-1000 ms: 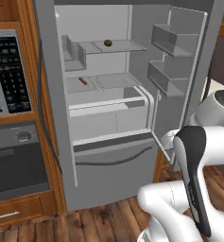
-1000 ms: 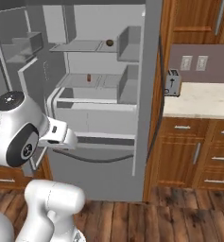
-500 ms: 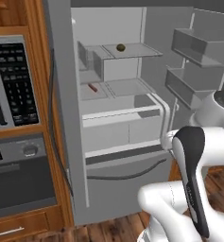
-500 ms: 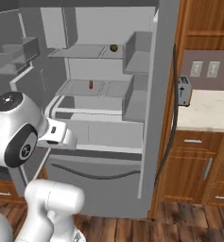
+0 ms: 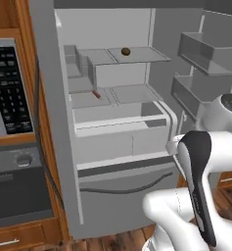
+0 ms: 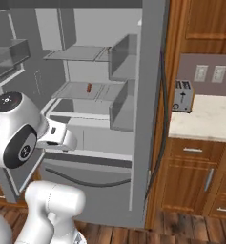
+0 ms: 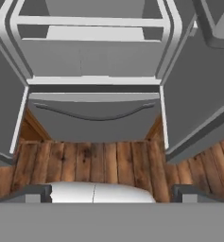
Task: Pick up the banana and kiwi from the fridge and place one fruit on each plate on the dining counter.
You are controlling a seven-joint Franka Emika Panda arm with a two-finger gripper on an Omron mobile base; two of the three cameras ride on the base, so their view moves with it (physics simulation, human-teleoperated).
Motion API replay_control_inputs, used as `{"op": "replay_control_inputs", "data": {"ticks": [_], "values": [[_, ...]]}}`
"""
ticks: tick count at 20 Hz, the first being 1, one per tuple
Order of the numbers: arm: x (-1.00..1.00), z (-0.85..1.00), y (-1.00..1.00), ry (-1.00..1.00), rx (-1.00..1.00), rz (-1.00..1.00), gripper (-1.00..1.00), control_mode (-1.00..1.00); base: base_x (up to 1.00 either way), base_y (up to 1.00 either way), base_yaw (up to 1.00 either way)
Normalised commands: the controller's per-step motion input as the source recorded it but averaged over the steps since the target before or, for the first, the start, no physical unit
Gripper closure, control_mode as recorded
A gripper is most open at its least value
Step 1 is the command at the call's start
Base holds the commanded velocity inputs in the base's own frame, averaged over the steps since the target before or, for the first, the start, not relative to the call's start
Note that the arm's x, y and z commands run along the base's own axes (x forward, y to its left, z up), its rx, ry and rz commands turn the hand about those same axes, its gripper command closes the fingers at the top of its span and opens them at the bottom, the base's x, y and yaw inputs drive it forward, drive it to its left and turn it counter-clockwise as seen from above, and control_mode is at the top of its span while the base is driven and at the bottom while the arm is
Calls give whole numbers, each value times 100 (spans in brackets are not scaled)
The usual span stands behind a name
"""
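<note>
Kiwi (image 5: 126,51): small brown oval on upper fridge (image 5: 49,122) shelf, well above fingers (image 7: 33,193). Fingers spread, empty.

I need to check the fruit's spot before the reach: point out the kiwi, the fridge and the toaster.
kiwi (image 5: 126,51), left base view, middle of fruit.
fridge (image 5: 115,197), left base view, bottom drawer front.
toaster (image 6: 182,96), right base view, its front face.

Flat, even render light, no glare. Soft shadows inside the fridge (image 5: 112,112), under its shelves. All views slightly soft and low-res; hand view wide-angle, edges splayed.
</note>
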Motion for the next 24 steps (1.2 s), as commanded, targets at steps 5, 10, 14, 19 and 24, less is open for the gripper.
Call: {"op": "replay_control_inputs", "data": {"ticks": [5,10,14,19,24], "values": [[0,0,0,0,0,0,-100,100,15,-12,4],[0,0,0,0,0,0,-100,100,31,24,0],[0,0,0,0,0,0,-100,100,40,68,0],[0,0,0,0,0,0,-100,100,68,1,1],[0,0,0,0,0,0,-100,100,76,-24,3]]}}
